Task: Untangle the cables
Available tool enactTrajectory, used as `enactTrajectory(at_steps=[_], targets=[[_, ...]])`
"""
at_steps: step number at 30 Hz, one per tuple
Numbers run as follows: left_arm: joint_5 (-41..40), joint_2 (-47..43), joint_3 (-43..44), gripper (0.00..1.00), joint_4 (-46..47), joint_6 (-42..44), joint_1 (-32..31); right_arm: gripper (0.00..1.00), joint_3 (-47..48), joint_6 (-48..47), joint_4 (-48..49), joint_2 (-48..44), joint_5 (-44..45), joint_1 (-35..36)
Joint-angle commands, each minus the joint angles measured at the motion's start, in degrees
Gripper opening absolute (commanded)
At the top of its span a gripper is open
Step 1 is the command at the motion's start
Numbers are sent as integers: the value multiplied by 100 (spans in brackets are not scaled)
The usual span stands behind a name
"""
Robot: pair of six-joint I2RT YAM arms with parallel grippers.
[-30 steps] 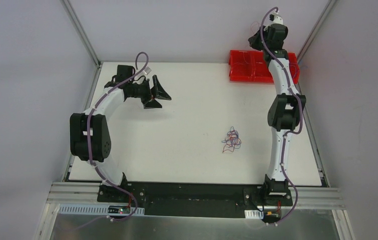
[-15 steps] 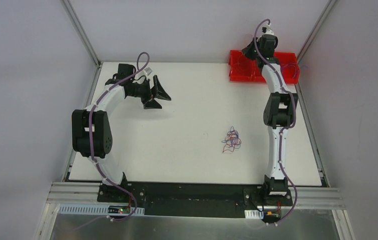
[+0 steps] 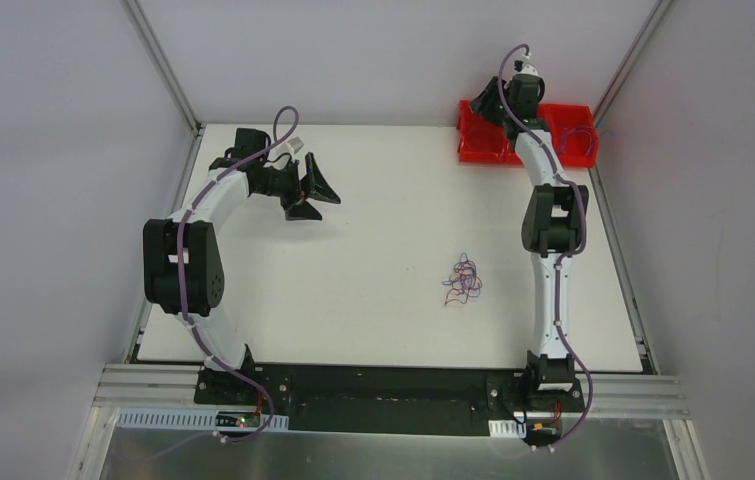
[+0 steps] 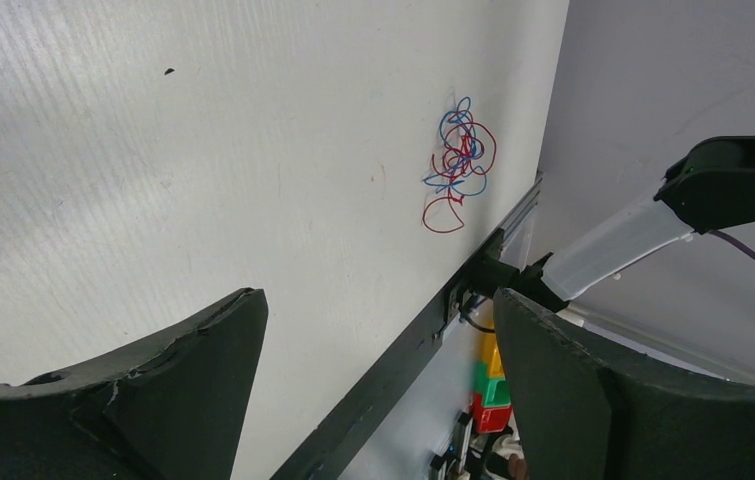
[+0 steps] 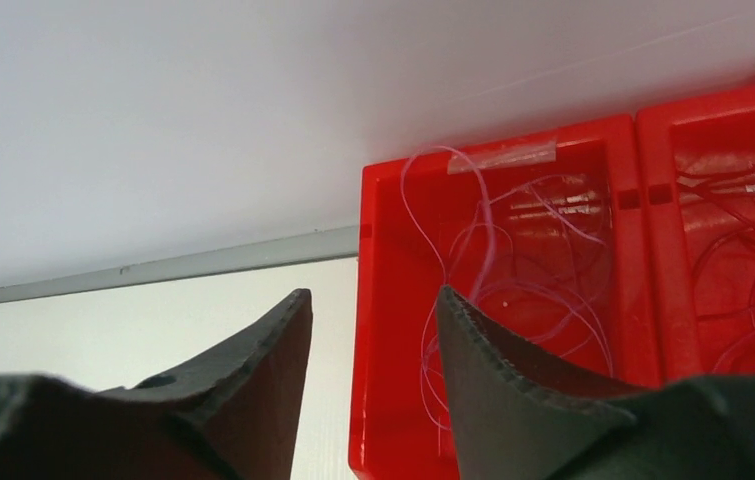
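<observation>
Overhead view: light even and diffuse from above, my matte white tabletop (image 3: 383, 200) bright with only faint soft shadows, and a pale glare band on the brushed metal strip (image 3: 383, 430) at the near edge. Left wrist view: the tabletop greys off toward the black fingers (image 4: 183, 390) of my left gripper (image 4: 378, 310), dark and slightly soft; the far surface is sharp. Right wrist view: my right gripper (image 5: 373, 292) is near-silhouette, and the glossy red plastic bins (image 5: 368, 400) are saturated, with pale sheen inside.
</observation>
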Motion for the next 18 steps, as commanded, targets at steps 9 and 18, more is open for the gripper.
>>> enactTrajectory(at_steps=[9,18], targets=[[153,-351,83,85,-63,575,-9,77,-1549,-834,-816,-2598,-1253,-122],[-112,-728,-178,84,-63,1423,-890,86,-4510,-3118,-4792,-4993,-2695,-35]])
